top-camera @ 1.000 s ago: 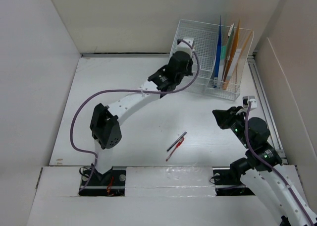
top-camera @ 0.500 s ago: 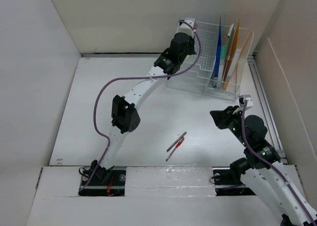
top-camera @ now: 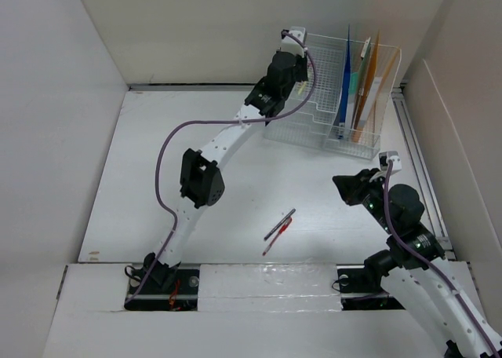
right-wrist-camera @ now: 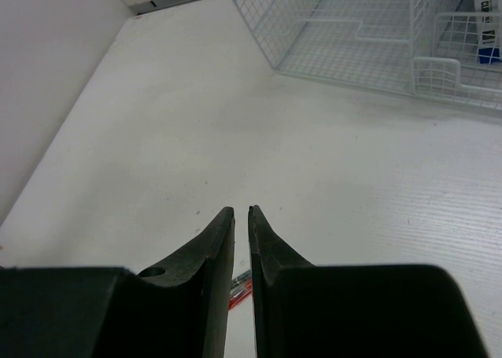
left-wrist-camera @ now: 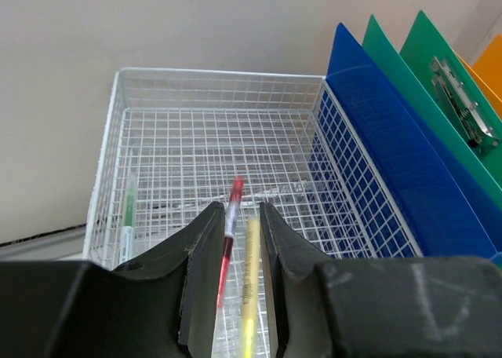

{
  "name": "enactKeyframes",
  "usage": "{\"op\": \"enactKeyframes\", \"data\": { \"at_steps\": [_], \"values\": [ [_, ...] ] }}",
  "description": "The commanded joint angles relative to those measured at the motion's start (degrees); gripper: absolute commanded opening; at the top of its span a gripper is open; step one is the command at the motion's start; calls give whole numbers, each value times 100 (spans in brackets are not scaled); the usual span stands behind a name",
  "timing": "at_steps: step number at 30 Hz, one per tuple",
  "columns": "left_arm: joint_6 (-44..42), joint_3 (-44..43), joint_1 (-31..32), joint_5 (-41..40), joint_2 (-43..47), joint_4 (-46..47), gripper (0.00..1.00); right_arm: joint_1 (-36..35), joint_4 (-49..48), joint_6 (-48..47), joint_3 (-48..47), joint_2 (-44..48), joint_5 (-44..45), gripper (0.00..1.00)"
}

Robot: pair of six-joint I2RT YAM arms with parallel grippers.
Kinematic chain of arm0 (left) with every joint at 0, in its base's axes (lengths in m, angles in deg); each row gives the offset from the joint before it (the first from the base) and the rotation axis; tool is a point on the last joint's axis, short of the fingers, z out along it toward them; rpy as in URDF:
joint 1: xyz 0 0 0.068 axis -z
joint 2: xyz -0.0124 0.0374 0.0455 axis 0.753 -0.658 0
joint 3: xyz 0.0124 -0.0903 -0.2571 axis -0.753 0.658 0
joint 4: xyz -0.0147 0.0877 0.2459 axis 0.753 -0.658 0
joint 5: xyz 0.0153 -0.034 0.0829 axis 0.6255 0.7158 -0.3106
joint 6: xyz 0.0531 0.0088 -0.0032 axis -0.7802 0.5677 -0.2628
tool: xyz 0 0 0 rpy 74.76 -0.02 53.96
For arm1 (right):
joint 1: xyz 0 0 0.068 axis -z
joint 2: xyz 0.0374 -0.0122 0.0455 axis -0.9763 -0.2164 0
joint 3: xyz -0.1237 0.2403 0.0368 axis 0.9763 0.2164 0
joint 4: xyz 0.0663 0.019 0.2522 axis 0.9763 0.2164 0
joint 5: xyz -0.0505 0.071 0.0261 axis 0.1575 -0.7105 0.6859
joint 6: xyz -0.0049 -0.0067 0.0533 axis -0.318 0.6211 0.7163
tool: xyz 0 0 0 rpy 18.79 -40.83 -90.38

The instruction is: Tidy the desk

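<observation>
Since a second ago my left arm has stretched forward, from the front of the wire-mesh organizer (top-camera: 292,132) to a spot over its open tray; the right arm has barely shifted. On the left wrist camera the left gripper (left-wrist-camera: 240,209) has its jaws a little apart. A red pen (left-wrist-camera: 232,217) and a yellow pen (left-wrist-camera: 251,272) show in the gap above the mesh floor. I cannot tell whether the jaws still touch the red pen or it already lies in the tray. A green pen (left-wrist-camera: 128,209) rests along the tray's left wall, so I judge this tray is where pens go, beside the upright blue folder (left-wrist-camera: 376,154).

The right gripper (right-wrist-camera: 241,213) hovers well above the desk (top-camera: 157,154), fingers pressed nearly together on nothing. It points toward the pair of loose pens (top-camera: 279,227) lying on the white tabletop near its front edge, between the two bases. I take those as the next pickup.
</observation>
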Motion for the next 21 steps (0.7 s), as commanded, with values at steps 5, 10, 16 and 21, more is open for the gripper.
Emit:
{"op": "enactKeyframes", "data": {
  "at_steps": [5, 10, 16, 21],
  "values": [
    [-105, -73, -99, -44, 33, 486, 28, -63, -246, 23, -42, 77, -35, 18],
    [35, 595, -99, 220, 770, 777, 47, -63, -272, 14, -7, 50, -26, 18],
    [-53, 3068, 498, -103, 2737, 784, 43, -63, -289, -38, 63, 129, 62, 15],
    [781, 6852, 1113, -228, 5066, 1461, 30, -63, -369, -109, 108, 130, 45, 0]
  ]
}}
